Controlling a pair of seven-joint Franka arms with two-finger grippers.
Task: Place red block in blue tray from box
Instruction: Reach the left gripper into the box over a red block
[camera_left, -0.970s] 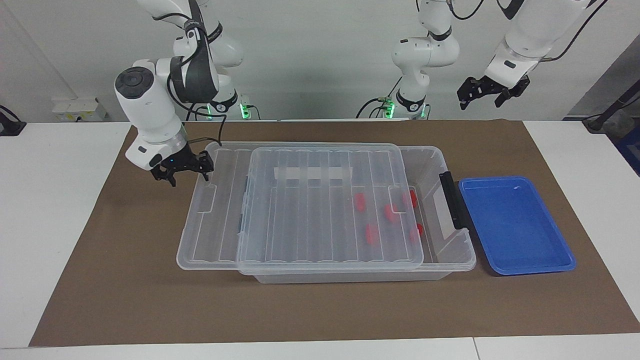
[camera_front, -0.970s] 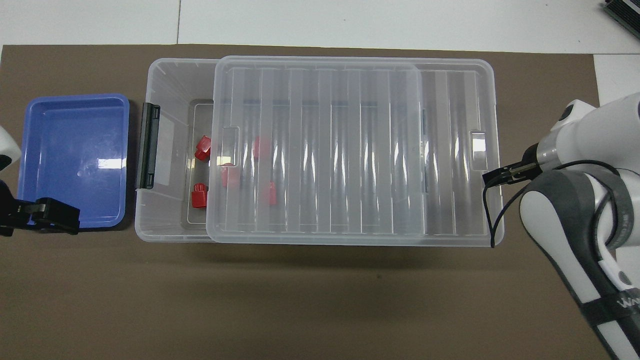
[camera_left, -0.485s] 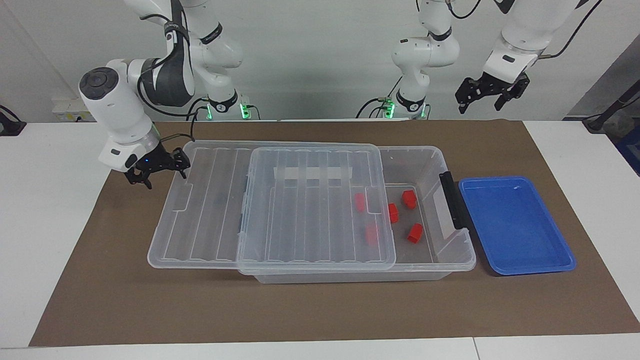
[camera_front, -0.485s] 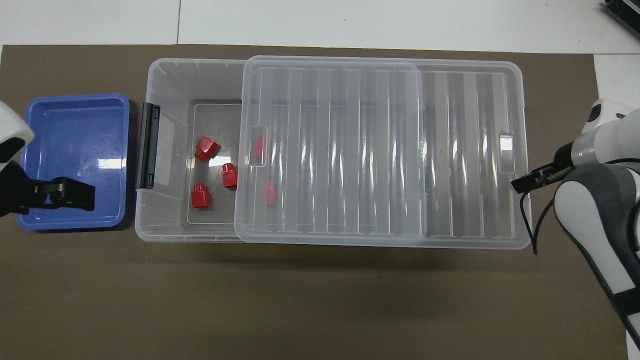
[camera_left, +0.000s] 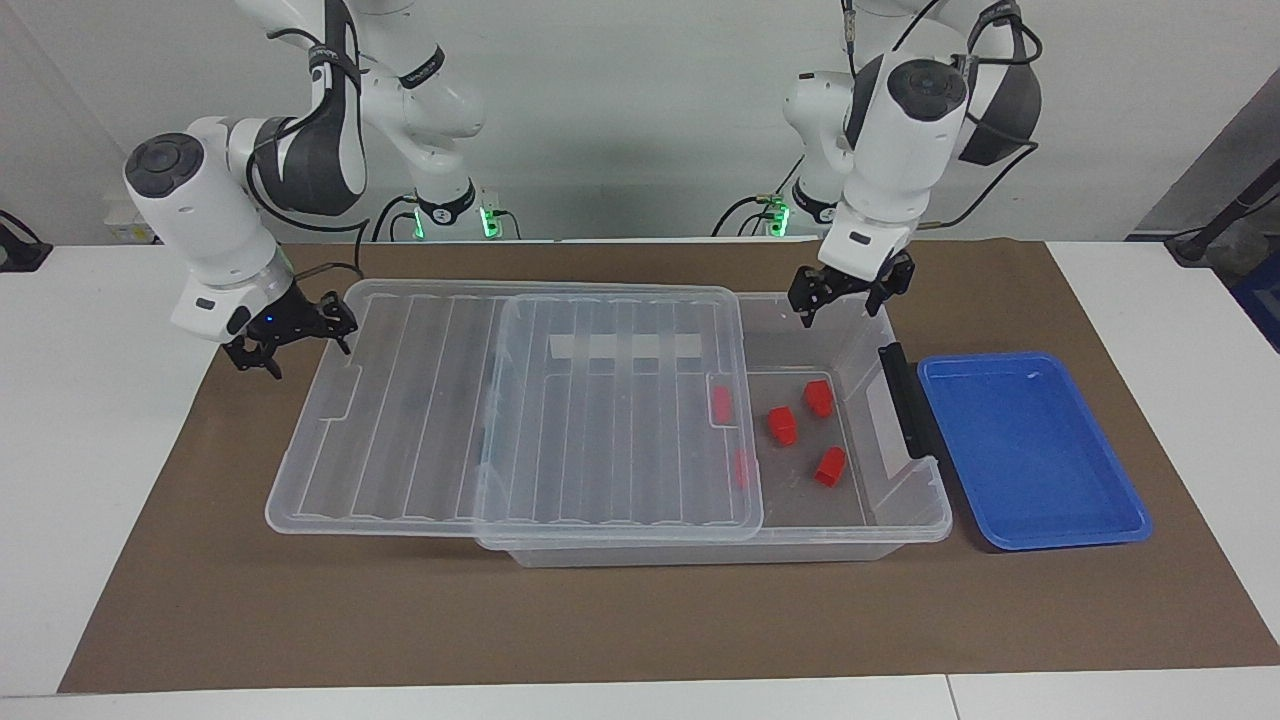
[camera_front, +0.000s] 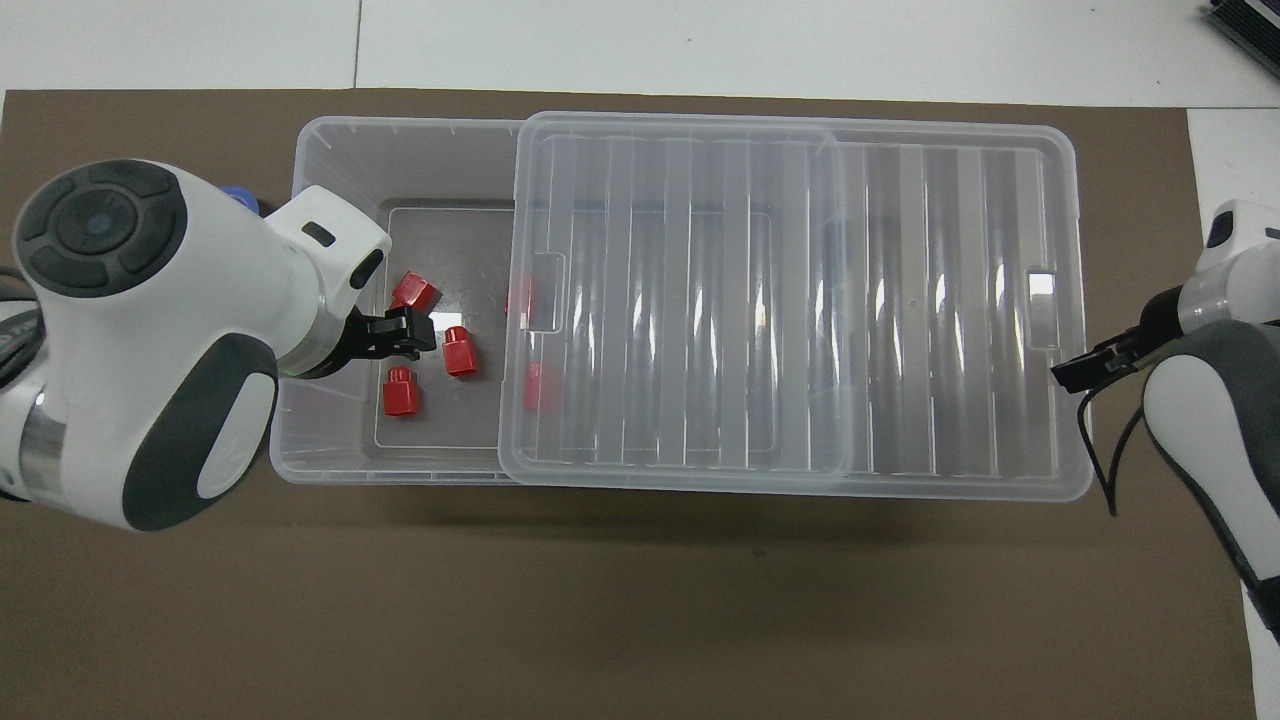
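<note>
Lid slid partway off box; left gripper over the open end, right gripper at lid edge.

Red block (camera_left: 782, 425) lies on the floor of the box (camera_left: 905, 520), below the left gripper (camera_left: 848, 290), with two more red blocks (camera_left: 829, 466) uncovered beside it and two others seen through the lid (camera_left: 510, 410). The left gripper hangs over the uncovered end of the box, fingers apart, holding nothing. Blue tray (camera_left: 1030, 450) sits on the surface just beside the box's latch end, toward the left arm's end. The lid rests on the box, overhanging toward the right arm's end, where the right gripper (camera_left: 290, 335) is open at its rim. Brown mat (camera_left: 620, 620) covers the surface.
</note>
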